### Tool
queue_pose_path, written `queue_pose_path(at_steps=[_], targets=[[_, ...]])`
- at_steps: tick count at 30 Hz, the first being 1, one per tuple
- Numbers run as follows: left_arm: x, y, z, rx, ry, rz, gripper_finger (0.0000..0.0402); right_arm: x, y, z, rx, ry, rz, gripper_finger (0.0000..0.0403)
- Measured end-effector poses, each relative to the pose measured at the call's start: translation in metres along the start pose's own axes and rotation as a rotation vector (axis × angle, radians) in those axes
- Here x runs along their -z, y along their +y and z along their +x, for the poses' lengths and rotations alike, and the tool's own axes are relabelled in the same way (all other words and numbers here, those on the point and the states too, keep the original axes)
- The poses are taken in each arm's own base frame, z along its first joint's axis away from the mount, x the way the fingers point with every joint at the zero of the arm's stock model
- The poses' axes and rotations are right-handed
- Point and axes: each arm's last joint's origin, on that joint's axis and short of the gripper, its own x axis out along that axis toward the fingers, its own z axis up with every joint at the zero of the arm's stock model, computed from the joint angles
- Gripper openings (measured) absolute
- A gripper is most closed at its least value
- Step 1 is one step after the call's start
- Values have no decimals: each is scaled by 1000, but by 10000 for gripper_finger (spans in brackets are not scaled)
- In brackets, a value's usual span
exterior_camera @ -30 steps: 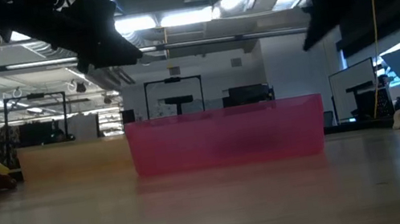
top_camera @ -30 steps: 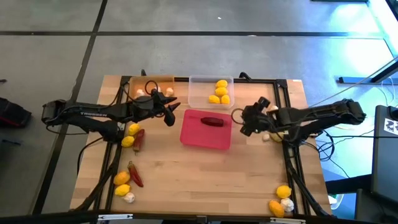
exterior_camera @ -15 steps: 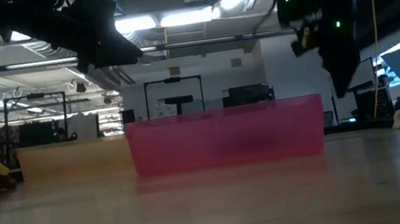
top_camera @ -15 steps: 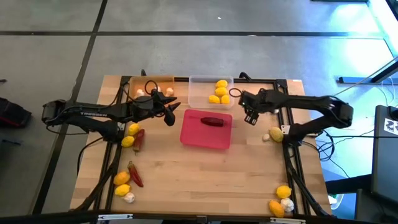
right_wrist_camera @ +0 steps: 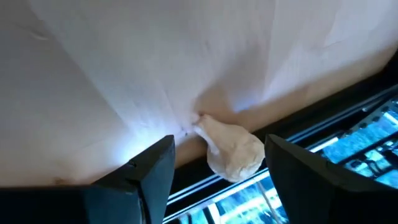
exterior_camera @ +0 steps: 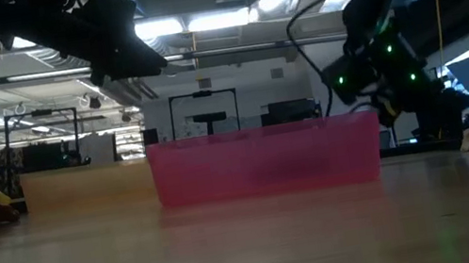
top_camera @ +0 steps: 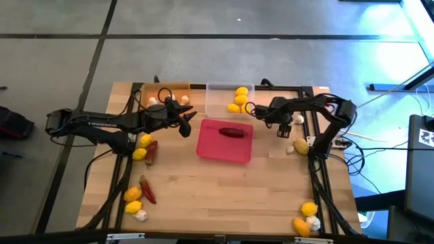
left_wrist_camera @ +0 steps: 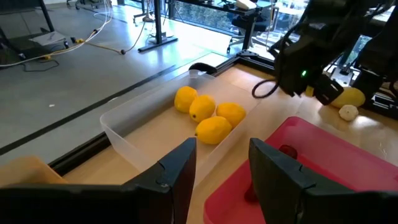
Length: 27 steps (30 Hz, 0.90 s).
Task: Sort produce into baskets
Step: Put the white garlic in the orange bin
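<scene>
Three baskets stand at the table's far middle. The orange one [top_camera: 165, 95] holds garlic bulbs, the clear one [top_camera: 218, 102] several lemons [left_wrist_camera: 211, 115], the pink one [top_camera: 225, 146] one chili [top_camera: 232, 132]. My right gripper [right_wrist_camera: 219, 142] [top_camera: 281, 128] is open and points steeply down, right of the pink basket. A garlic bulb [right_wrist_camera: 233, 152] lies on the table beside the black rail [top_camera: 298, 120], ahead of the fingers and untouched. My left gripper [left_wrist_camera: 222, 149] hangs open with nothing in it, above the gap between the orange and pink baskets [top_camera: 188, 126].
Loose lemons and chilies lie at the left [top_camera: 144, 146] and near left [top_camera: 137, 200]. A lemon and a garlic [top_camera: 296, 147] lie by the right arm's base. More produce sits at the near right corner [top_camera: 307, 218]. Black rails border the table [top_camera: 313, 169].
My right arm has swung round toward the table's far edge. Its gripper has sunk and tipped steeply down toward the garlic by the right rail, with the gap between its fingers unchanged.
</scene>
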Motion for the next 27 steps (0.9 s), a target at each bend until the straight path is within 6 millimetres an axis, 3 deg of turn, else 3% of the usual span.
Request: queue_pose_path(at_steps=[10,18,27], targets=[[2,1,0,-6,24,-7,143,-8,4,11,30,39,-57,241],[2,1,0,-6,24,-15,143,2,9,31,17,72,-70,241],[2,0,0,-5,20,-16,143,2,3,37,66,81,-105,241]])
